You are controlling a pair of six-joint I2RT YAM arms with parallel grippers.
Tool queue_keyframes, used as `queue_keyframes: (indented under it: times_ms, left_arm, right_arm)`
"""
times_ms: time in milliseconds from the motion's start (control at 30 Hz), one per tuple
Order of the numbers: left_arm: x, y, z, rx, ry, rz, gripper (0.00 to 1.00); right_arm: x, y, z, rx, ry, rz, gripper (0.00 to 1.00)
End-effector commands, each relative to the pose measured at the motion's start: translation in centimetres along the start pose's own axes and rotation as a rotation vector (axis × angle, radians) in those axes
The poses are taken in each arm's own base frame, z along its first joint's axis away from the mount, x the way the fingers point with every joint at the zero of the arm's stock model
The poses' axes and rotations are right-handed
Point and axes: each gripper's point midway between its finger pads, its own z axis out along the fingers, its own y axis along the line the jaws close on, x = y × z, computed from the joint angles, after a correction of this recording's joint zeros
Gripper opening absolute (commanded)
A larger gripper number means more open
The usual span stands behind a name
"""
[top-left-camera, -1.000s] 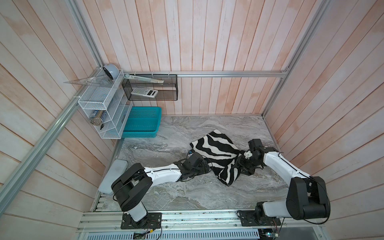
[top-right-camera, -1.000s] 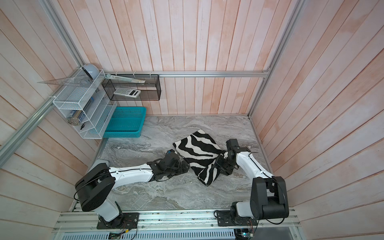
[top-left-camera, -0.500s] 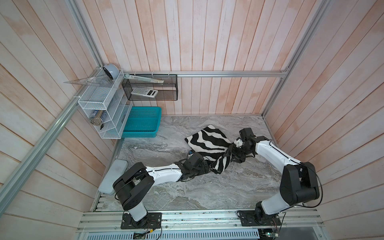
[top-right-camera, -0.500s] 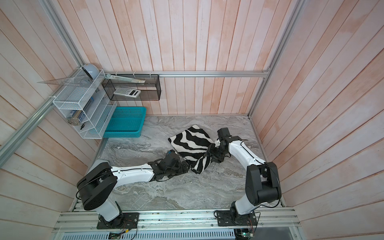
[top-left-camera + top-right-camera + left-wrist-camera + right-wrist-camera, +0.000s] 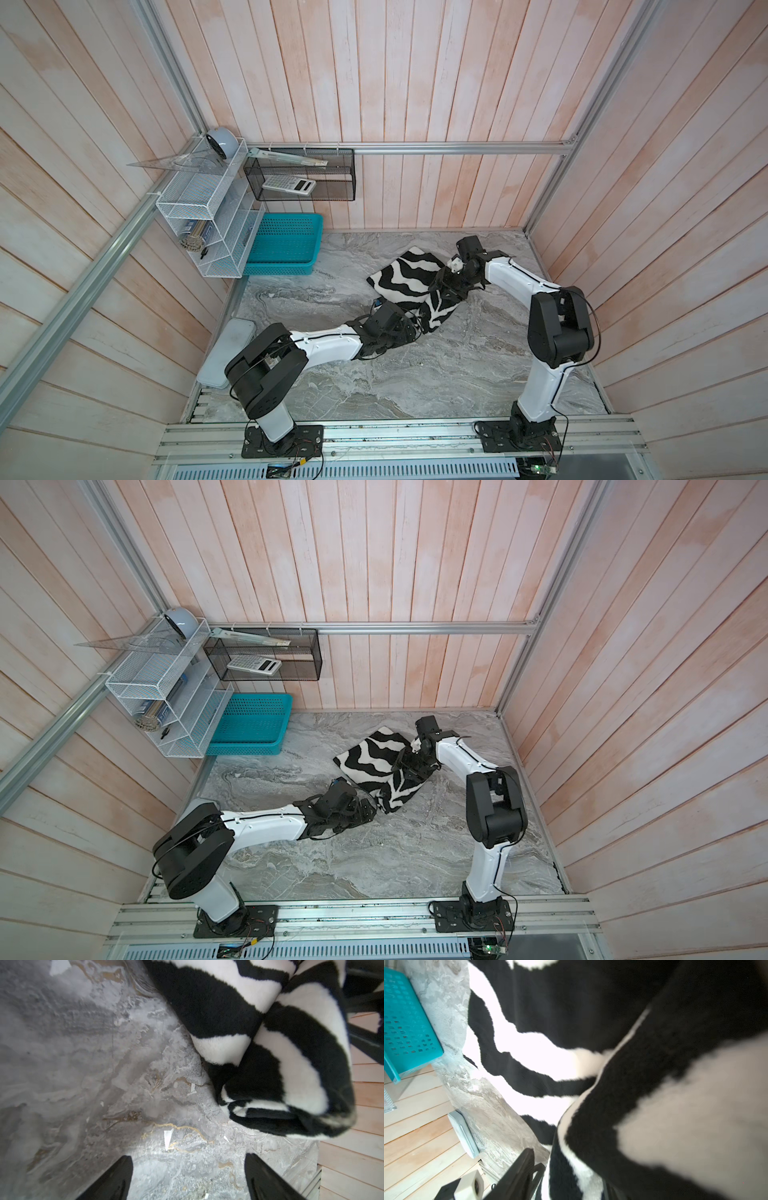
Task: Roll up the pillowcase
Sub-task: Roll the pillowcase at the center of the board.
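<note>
A: On the marble worktop (image 5: 415, 374), near its middle: the plush zebra pillowcase (image 5: 405, 278), folded over itself.
B: Fingers?
A: The right gripper (image 5: 446, 286) clamps the fold, carried further back than a second ago; the left gripper (image 5: 188, 1158) gapes wide, empty, beside the near corner.
B: Containers?
A: The mesh basket (image 5: 340, 183) holds a calculator (image 5: 289, 184).

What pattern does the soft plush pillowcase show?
The pillowcase has black-and-white zebra stripes; left wrist view.

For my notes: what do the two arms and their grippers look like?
Both arms match: the left arm and right arm have glossy white link shells, bulky black joint housings and thin black cables along the links. The left gripper and right gripper are black; the left's fingers are flat, tapered blades.
</note>
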Motion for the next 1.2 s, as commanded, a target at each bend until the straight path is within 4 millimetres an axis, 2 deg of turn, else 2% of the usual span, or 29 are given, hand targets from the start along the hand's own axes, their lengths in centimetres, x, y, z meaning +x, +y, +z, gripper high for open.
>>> queue_keyframes:
  times_ms: [0,100,233,367,533,633,733,967,1033,1167]
  left_arm:
    - [-2.8,-1.4,-2.0,0.011,-0.090,0.032,0.90]
    - [-5.3,-2.0,-3.3,-0.020,-0.153,0.067,0.90]
    - [-8.8,-4.0,-4.3,0.004,-0.211,0.099,0.90]
    - [-10.2,-5.4,-2.4,-0.002,-0.190,0.138,0.90]
    - [-10.4,-5.4,0.5,-0.008,-0.164,0.150,0.90]
    - [-10.2,-4.7,1.7,-0.031,-0.146,0.160,0.88]
    - [-10.0,-3.1,2.9,-0.082,-0.144,0.162,0.87]
    - [-11.8,2.5,5.0,-0.228,-0.172,0.067,0.84]
    - [-11.6,3.6,5.8,-0.248,-0.143,0.048,0.83]
    - [-10.0,4.7,7.6,-0.269,-0.064,0.037,0.82]
  right_arm:
    - [-1.4,2.1,1.6,-0.057,-0.002,-0.018,0.57]
    - [-2.0,2.3,3.5,-0.057,0.016,-0.011,0.57]
    - [-2.0,0.9,6.0,-0.039,0.053,0.023,0.57]
    - [-2.3,-0.6,7.0,-0.029,0.051,0.052,0.57]
    - [-2.6,-1.7,7.2,-0.044,0.051,0.093,0.57]
    - [-3.0,-1.8,7.0,-0.063,0.045,0.113,0.57]
    - [-3.4,-1.2,6.8,-0.098,0.041,0.127,0.57]
    - [-3.4,-0.1,5.9,-0.141,0.046,0.105,0.57]
    - [-3.5,0.4,5.3,-0.163,0.039,0.101,0.57]
    - [-4.2,2.3,2.2,-0.249,-0.012,0.086,0.61]
